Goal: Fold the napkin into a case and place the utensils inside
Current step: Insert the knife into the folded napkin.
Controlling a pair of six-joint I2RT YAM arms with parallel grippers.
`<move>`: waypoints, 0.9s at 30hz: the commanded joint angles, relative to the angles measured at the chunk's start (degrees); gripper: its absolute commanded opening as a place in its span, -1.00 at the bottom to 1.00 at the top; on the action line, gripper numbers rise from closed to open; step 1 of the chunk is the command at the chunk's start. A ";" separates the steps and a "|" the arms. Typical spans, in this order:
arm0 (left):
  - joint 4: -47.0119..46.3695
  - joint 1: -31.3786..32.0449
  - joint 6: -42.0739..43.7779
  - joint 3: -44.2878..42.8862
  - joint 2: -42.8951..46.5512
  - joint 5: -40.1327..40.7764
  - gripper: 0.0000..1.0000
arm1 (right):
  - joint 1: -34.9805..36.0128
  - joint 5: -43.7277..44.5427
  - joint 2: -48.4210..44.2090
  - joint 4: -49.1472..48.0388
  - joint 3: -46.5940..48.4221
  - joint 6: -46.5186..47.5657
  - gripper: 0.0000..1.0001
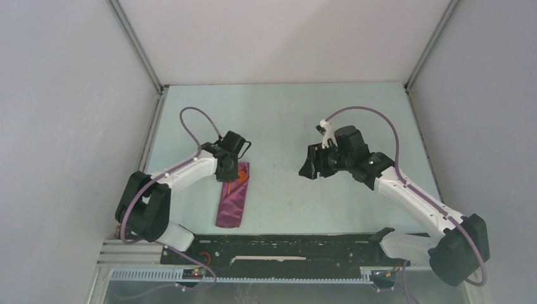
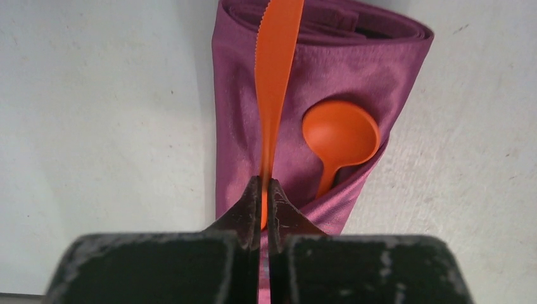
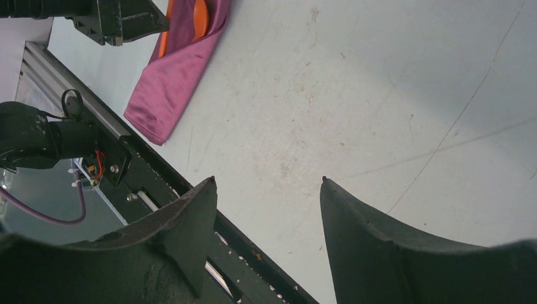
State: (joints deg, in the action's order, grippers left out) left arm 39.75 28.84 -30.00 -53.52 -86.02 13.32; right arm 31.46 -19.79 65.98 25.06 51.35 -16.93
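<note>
The napkin [image 1: 231, 199] lies on the table left of centre, folded into a long narrow maroon case [image 2: 240, 107]. An orange spoon [image 2: 341, 134] sits with its handle tucked under a diagonal fold and its bowl lying on the cloth. My left gripper [image 2: 266, 185] is shut on the handle end of an orange serrated knife [image 2: 277, 76], which lies along the case just above the cloth. In the top view the left gripper [image 1: 229, 172] hangs over the case's far end. My right gripper [image 3: 269, 183] is open and holds nothing, out over bare table right of centre [image 1: 308, 166].
A black rail [image 1: 285, 248] runs along the table's near edge and also crosses the right wrist view as the rail [image 3: 158, 177]. White walls close the table at left, back and right. The napkin [image 3: 174, 73] and the left gripper [image 3: 120, 19] show at the right wrist view's top left.
</note>
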 commanded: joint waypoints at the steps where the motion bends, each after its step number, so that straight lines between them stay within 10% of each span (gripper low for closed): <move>1: -0.55 1.15 -1.59 2.25 3.88 0.20 -1.00 | -0.32 -0.56 -0.29 -1.15 -0.20 -0.03 0.37; 27: -0.45 4.07 -5.43 7.91 9.10 -1.27 -0.97 | -0.46 -0.16 -0.76 -0.56 -1.32 -0.13 0.41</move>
State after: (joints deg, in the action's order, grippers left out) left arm 39.51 32.40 -33.69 -45.01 -78.91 11.77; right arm 31.35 -19.99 66.00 25.08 50.30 -16.99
